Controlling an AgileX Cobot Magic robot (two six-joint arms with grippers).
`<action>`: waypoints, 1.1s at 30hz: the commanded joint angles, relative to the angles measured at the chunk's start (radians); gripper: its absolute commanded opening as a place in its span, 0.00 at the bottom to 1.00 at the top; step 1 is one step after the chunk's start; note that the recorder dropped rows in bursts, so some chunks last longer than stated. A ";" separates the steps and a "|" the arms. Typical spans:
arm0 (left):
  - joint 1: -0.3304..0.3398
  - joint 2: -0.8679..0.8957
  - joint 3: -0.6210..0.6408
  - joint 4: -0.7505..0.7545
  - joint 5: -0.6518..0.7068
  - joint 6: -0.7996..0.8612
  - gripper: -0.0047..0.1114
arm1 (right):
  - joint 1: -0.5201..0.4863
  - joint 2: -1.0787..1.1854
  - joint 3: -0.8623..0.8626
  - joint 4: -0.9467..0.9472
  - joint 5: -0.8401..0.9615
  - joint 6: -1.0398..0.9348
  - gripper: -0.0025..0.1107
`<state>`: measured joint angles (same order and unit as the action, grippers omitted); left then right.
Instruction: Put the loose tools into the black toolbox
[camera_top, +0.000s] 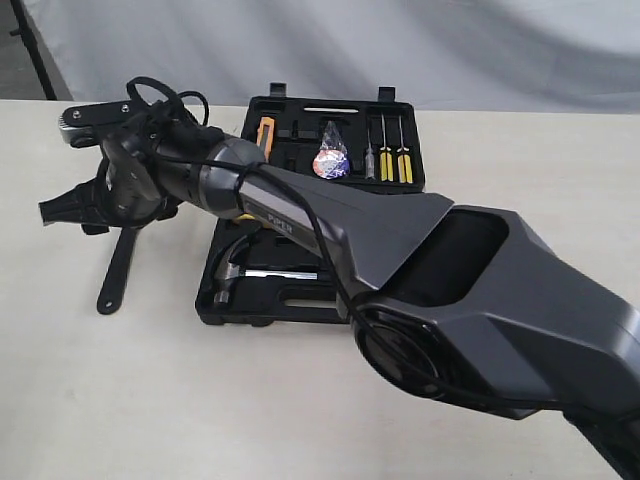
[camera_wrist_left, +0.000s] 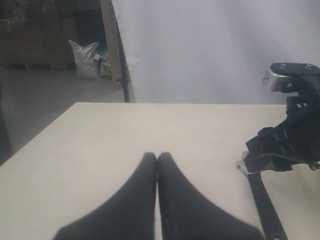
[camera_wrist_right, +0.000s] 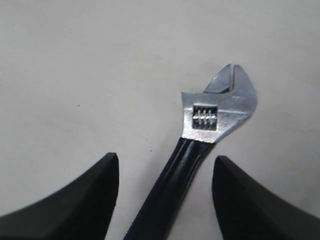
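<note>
The black adjustable wrench (camera_wrist_right: 219, 113) with its silver jaw lies flat on the beige table (camera_top: 120, 380), left of the black toolbox (camera_top: 410, 175). My right gripper (camera_wrist_right: 165, 160) is open and straddles the wrench handle, its fingertips (camera_wrist_right: 107, 167) clear of it on both sides. Seen from the exterior, this gripper (camera_top: 62, 210) hangs over the wrench's head end, and the handle (camera_top: 118, 262) sticks out toward the front. The claw hammer (camera_top: 235, 268) lies in the toolbox's near half. The tape roll (camera_top: 331, 160) sits in its far half. My left gripper (camera_wrist_left: 158, 156) is shut on nothing above bare table.
Yellow-handled screwdrivers (camera_top: 394, 160) and a yellow-orange tool (camera_top: 266, 135) lie in the toolbox's far half. My right arm (camera_top: 430, 280) stretches across the toolbox from the right. A grey backdrop (camera_top: 400, 50) stands behind the table's far edge.
</note>
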<state>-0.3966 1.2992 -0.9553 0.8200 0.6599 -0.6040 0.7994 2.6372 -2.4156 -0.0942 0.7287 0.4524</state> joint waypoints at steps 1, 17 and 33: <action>0.003 -0.008 0.009 -0.014 -0.017 -0.010 0.05 | -0.006 0.008 -0.003 0.114 0.048 -0.115 0.50; 0.003 -0.008 0.009 -0.014 -0.017 -0.010 0.05 | -0.006 0.010 -0.003 0.186 0.168 -0.480 0.50; 0.003 -0.008 0.009 -0.014 -0.017 -0.010 0.05 | -0.006 0.030 -0.001 0.362 0.229 -0.741 0.14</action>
<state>-0.3966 1.2992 -0.9553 0.8200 0.6599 -0.6040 0.8046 2.6613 -2.4156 0.2726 0.9271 -0.2710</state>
